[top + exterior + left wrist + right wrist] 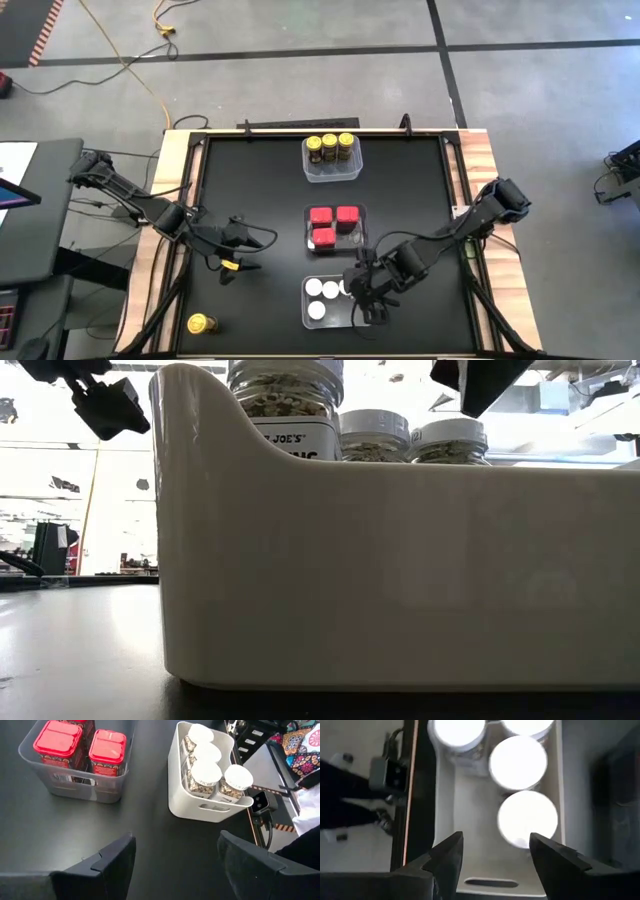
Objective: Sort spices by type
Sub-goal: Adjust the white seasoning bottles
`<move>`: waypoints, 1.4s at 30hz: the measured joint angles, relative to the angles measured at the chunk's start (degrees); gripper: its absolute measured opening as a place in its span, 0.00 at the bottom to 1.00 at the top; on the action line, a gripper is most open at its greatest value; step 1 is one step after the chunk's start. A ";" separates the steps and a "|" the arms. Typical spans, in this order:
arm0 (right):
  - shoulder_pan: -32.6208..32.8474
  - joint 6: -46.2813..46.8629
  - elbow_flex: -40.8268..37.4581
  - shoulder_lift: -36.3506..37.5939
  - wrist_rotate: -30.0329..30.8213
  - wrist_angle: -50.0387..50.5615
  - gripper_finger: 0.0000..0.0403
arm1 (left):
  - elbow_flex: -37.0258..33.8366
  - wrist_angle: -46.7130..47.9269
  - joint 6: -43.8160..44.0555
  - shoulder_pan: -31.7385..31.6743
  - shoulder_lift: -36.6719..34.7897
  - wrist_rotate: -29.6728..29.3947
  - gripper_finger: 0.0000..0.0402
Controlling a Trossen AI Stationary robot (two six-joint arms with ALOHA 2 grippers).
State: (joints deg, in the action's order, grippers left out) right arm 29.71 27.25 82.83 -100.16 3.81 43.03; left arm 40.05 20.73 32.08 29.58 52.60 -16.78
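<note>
On the near edge of the table, white tub: we see the white tub [333, 303] holding four white-capped jars [205, 772] (the left wrist view shows all four; the high view hides one under the arm).
Right gripper: the right gripper [495, 852] hangs over the near right part of the white tub, fingers [447, 857] spread apart with nothing between them; one white cap lies just beyond the fingertips.
Left gripper: the left gripper [175, 855] sits over bare table at the left, well apart from the tubs, fingers [117, 857] apart and empty.
Middle tub: a clear tub [334, 227] at table centre holds three red tins [334, 223].
Far tub: another clear tub [332, 158] at the far edge holds three yellow-capped jars [330, 146] in a row.
Stray jar: one yellow-capped jar [201, 323] lies on its side at the near left corner, on the black table top, outside every tub.
Low view: we see only the white tub's wall close up, with jar tops above its rim.
</note>
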 joint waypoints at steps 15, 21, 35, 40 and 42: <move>-0.22 -8.80 -0.04 0.68 -0.84 8.30 0.89 | 0.00 5.24 2.13 0.00 0.00 -0.02 0.67; -0.15 -9.19 -0.04 0.68 -0.89 7.25 0.99 | 0.00 5.23 3.21 0.00 0.00 -0.02 0.67; -3.10 -2.65 -0.98 -2.22 -1.13 -2.12 0.97 | 0.00 5.21 4.81 0.02 0.00 -0.02 0.67; -3.16 -2.70 -0.94 -3.40 -1.57 -3.45 0.96 | 0.00 5.47 4.35 0.02 0.04 -0.04 0.67; -3.42 -2.75 -1.01 -3.50 -1.41 -2.67 0.96 | 0.00 5.32 4.55 0.02 0.02 -0.04 0.67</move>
State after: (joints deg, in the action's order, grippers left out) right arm 26.29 24.50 81.82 -103.66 2.40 40.36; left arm 40.05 26.05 36.63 29.61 52.62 -16.82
